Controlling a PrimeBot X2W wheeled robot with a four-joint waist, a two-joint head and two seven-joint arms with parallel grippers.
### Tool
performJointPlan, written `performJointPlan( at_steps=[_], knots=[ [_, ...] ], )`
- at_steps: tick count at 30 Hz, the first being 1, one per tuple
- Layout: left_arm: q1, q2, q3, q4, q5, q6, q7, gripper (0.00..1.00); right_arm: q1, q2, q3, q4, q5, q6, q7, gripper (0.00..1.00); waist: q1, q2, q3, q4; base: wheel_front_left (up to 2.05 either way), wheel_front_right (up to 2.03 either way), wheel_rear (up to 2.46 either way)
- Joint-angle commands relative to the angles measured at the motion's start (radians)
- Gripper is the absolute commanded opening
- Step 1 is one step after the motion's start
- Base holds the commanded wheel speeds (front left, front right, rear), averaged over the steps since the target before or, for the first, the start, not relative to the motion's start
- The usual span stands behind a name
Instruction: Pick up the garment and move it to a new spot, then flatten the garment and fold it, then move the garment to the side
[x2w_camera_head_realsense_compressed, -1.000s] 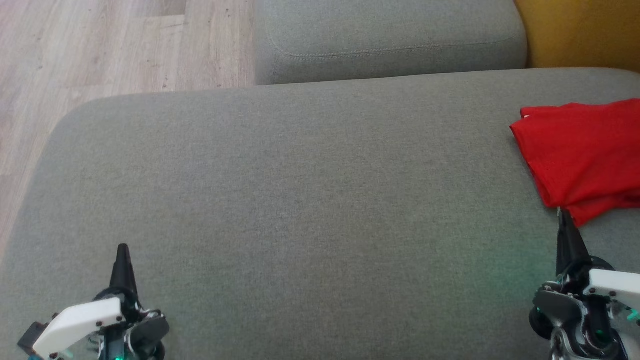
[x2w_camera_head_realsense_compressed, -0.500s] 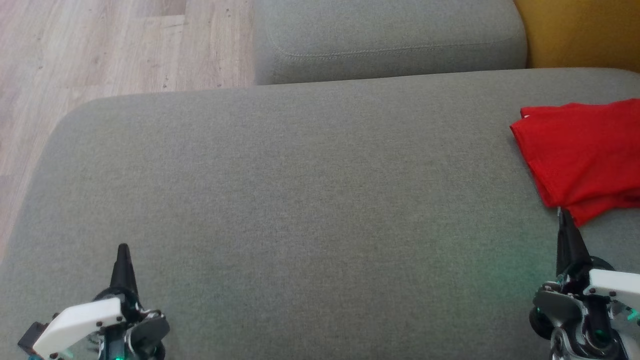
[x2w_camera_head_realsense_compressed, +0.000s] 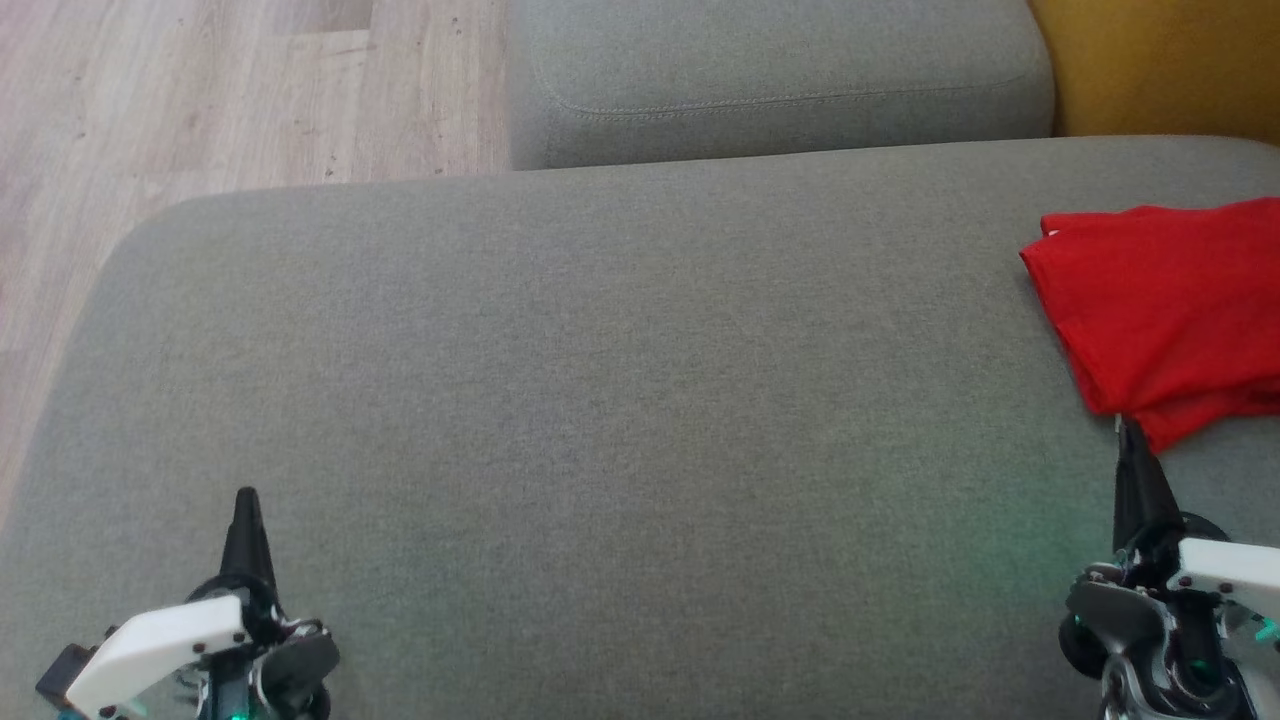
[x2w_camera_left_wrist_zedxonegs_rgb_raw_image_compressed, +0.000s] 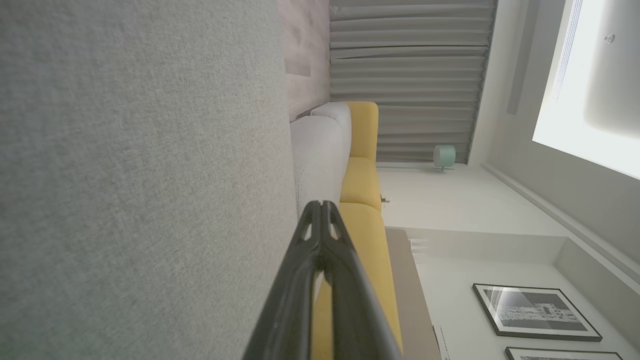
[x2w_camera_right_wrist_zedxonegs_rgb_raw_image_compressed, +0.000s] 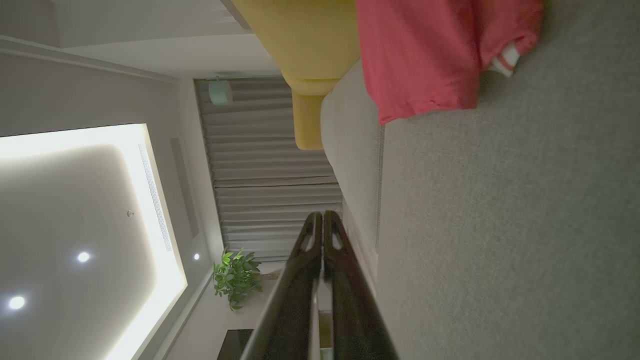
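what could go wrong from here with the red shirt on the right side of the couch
1. The right gripper, shut, points at the near corner of the folded red shirt. Pushing forward could catch that corner and undo the fold. Whether it touches, I cannot tell.
2. The shirt runs past the head view's right edge, so a grab there would be partly blind.

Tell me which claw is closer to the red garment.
The right claw: in the head view its tip lies just below the near corner of the red garment. The left claw sits far across the grey cushion, at lower left.
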Motion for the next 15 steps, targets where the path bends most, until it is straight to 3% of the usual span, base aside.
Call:
performJointPlan(
  at_steps=[1,15],
  knots=[
    [-0.051,0.004,0.041,-0.029,0.014,-0.006,0.004,0.0,-0.05,-0.007,0.02,-0.031,-0.007,-0.001,0.008,0.0,0.0,0.0,0.0,0.0,0.0,0.0,0.0],
    [-0.052,0.003,0.042,-0.029,0.015,-0.006,0.005,0.0,-0.05,-0.006,0.019,-0.031,-0.008,-0.001,0.009,0.0,0.0,0.0,0.0,0.0,0.0,0.0,0.0]
  ],
)
